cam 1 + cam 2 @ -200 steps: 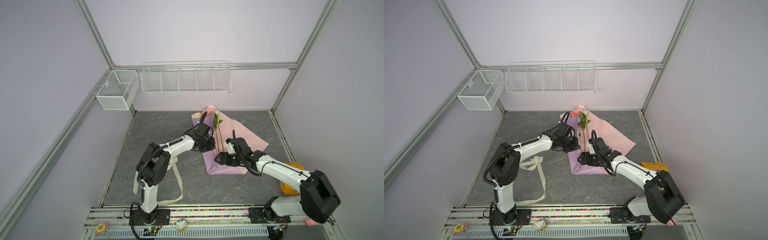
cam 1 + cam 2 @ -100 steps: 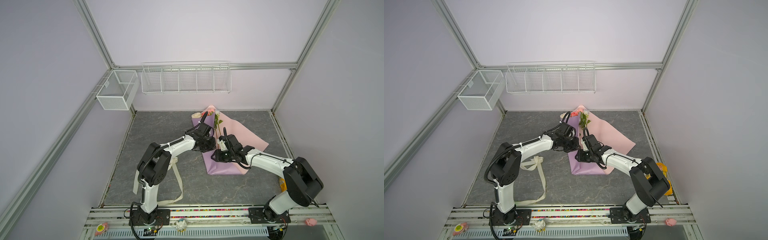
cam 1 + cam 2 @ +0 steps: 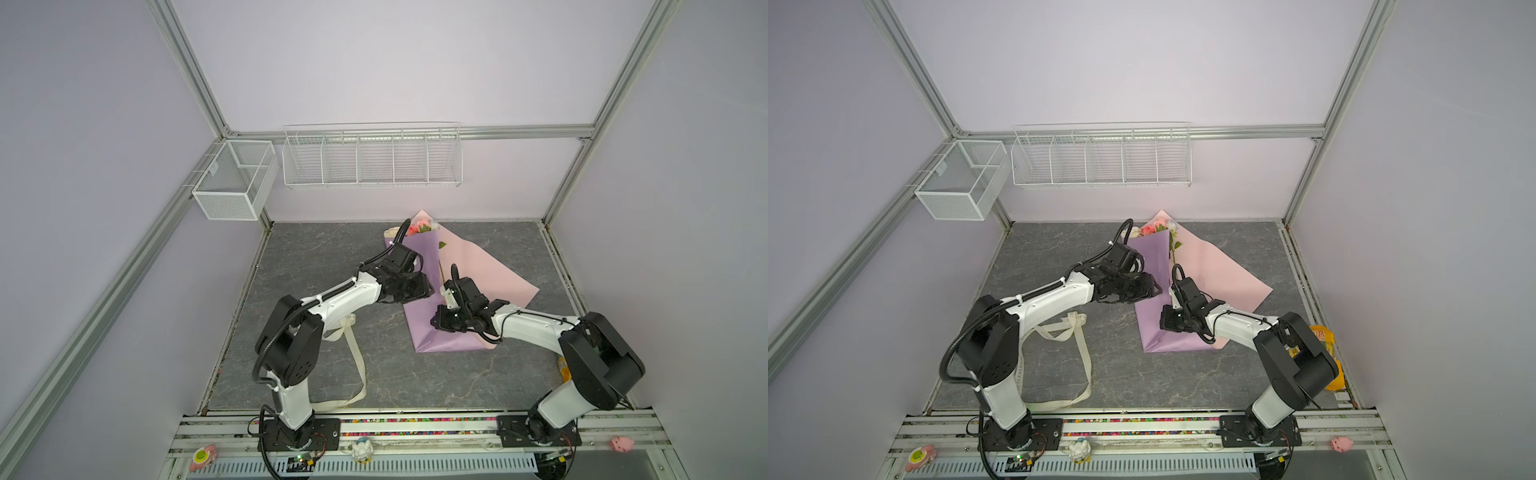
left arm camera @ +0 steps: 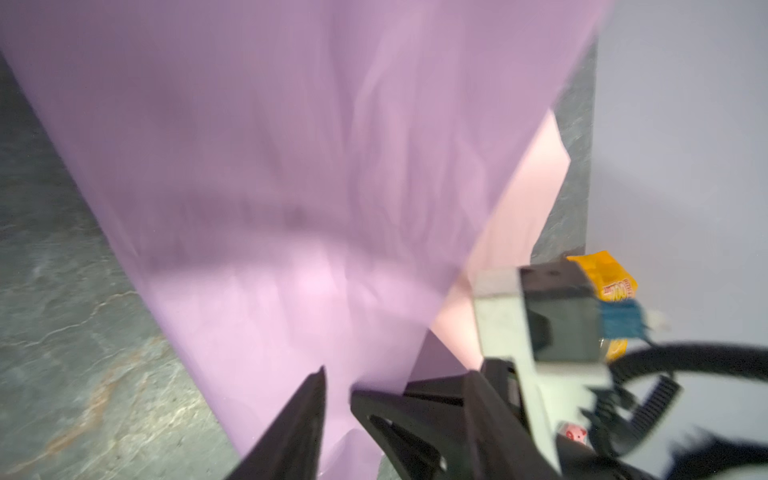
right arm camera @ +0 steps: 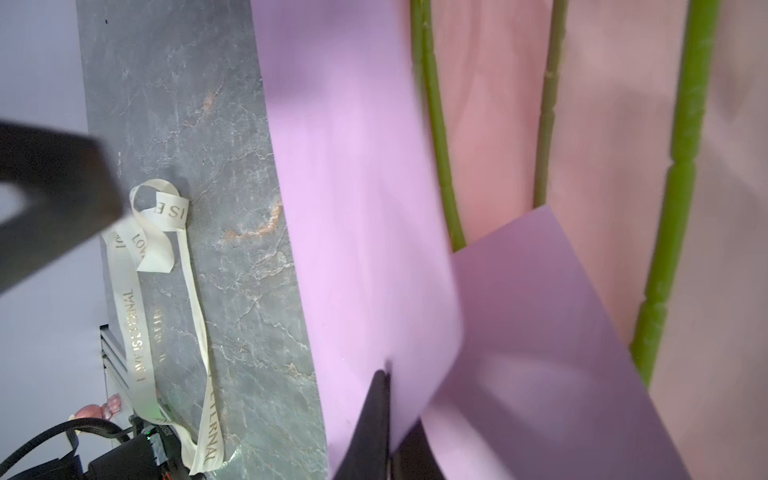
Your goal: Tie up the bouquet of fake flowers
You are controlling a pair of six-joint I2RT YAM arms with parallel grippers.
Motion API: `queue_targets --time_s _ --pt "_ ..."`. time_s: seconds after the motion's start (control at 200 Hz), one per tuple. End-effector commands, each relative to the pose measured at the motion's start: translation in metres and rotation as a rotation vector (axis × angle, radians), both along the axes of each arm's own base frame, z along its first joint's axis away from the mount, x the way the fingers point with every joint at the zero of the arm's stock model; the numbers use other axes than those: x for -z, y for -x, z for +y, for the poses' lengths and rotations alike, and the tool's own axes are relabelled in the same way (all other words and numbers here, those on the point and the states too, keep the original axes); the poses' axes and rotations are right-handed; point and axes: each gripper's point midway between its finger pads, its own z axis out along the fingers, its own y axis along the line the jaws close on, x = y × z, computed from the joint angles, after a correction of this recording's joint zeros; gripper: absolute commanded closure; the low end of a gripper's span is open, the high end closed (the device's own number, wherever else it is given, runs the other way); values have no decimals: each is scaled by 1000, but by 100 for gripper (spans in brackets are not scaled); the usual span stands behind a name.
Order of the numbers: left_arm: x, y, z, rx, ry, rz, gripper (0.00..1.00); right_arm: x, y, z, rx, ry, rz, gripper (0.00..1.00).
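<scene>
Right now the bouquet of fake flowers (image 3: 420,227) is lying on the grey table (image 3: 316,257) just right of centre in both top views. Its blooms are pointing toward the back wall, and its green stems (image 5: 436,124) are resting on the pink paper (image 3: 490,274). The lilac wrapping paper (image 3: 449,343) is folding over the stems from the left.

The right gripper (image 3: 437,322) is sitting low on the lilac wrapping paper near its lower end. In the right wrist view its fingers (image 5: 374,415) are pressing tightly together. They seem to be nipping the curled edge of the sheet, though blur is making that hard to confirm.

The left gripper (image 3: 429,290) is hovering at the sheet's left edge, above and left of the other gripper. In the left wrist view its fingers (image 4: 299,424) are standing apart, gripping nothing.

The cream ribbon (image 3: 357,357) is lying loose on the table, lower left of centre and well apart from the bouquet.
</scene>
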Motion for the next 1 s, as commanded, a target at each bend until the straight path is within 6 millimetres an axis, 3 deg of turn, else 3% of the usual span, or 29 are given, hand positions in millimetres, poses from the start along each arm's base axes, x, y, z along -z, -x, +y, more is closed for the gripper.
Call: queue_targets --time_s 0.0,0.15,0.27,0.515,0.835,0.995 --pt "-18 5 14 -18 27 -81 37 -3 1 5 15 -60 10 93" --pt "-10 5 41 -94 52 -76 37 -2 2 4 23 -68 21 93" --pt "7 6 49 -115 85 -27 47 -2 3 0 17 -45 22 93" --pt "43 14 19 -31 183 93 71 7 10 -15 -12 48 44 92" --pt "90 24 2 -6 103 163 73 14 11 -25 -2 106 68 88" --pt "114 33 -1 -3 67 195 76 -2 12 -31 14 114 36 80"
